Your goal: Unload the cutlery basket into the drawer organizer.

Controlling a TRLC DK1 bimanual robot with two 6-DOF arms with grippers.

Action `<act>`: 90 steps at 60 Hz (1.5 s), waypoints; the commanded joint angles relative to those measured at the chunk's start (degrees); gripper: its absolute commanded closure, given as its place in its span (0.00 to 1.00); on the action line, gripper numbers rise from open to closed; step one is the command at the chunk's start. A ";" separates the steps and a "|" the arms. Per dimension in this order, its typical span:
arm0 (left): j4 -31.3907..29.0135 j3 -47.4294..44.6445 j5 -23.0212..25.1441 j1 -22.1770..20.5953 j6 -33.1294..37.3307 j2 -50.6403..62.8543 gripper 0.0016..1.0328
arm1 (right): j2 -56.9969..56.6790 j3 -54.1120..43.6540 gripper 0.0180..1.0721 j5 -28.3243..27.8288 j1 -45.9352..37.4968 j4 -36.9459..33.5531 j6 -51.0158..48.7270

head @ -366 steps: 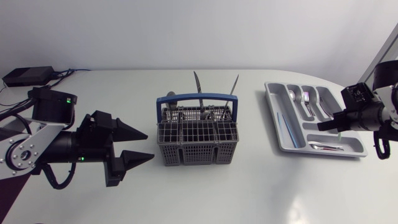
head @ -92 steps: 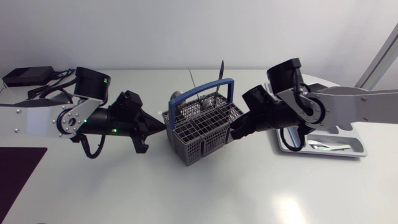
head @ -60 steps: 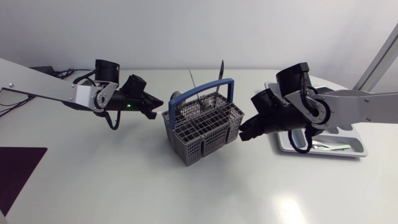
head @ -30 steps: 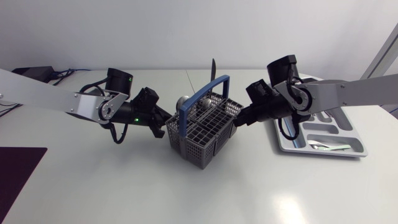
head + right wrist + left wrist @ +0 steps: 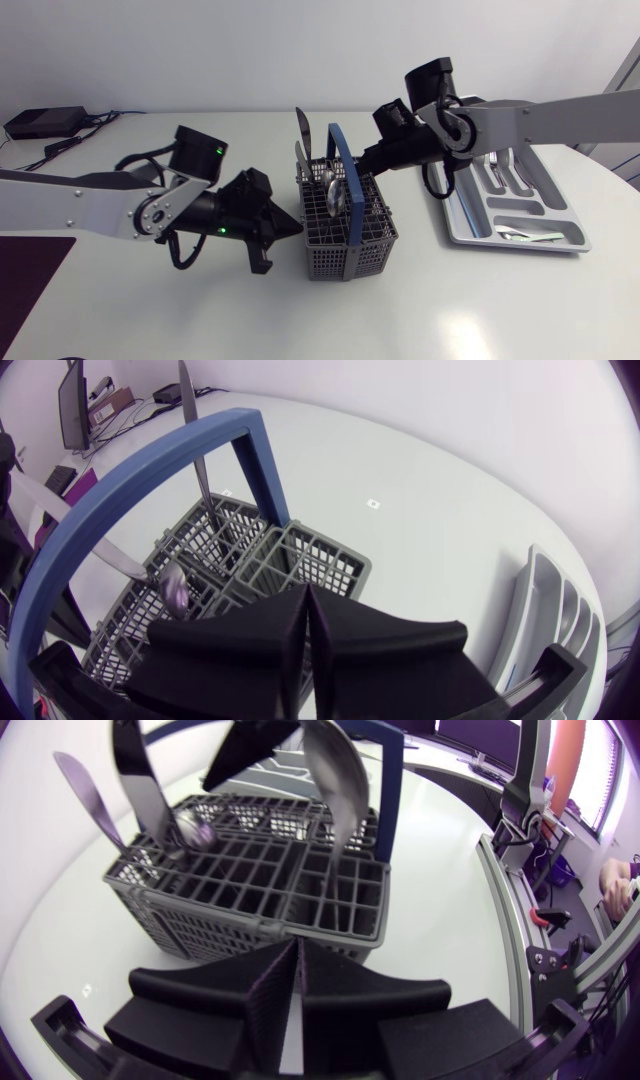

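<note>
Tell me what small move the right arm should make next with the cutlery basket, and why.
Probably draw the right gripper back a little to the right, as the basket is already turned. Both it and the left gripper are shut and empty at the sides of the basket, whose cutlery stands inside, and the organizer lies on the right arm's side.

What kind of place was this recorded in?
Most likely a robotics lab bench, not a kitchen: the cutlery basket and the drawer organizer stand loose on a plain white table, flanked by the left arm and the right arm.
</note>
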 commanded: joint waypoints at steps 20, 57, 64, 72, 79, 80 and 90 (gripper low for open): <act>5.92 14.25 1.10 16.58 -3.63 12.22 0.79 | -29.89 -19.76 0.94 -6.78 -3.31 -12.62 -1.55; 7.77 37.45 4.09 12.53 -12.59 33.93 0.79 | -37.89 -29.87 0.94 -11.70 3.11 -19.91 -4.71; 7.07 37.45 5.94 11.21 -12.77 33.93 0.79 | -39.91 -30.13 0.94 -12.40 3.11 -22.55 -5.76; 4.87 37.98 8.40 10.07 -12.15 34.10 0.79 | -39.56 -30.75 0.94 -12.84 3.72 -22.73 -6.12; 1.35 38.33 9.80 9.28 -9.78 33.84 0.79 | -35.78 -30.84 0.94 -12.75 4.16 -20.09 -6.82; 1.09 38.33 9.89 9.19 -9.60 33.84 0.79 | -35.17 -30.92 0.94 -12.67 4.16 -19.48 -6.82; -6.20 37.98 11.56 8.58 -3.45 32.78 0.80 | -30.33 -31.27 0.94 -12.31 1.08 -15.17 -8.49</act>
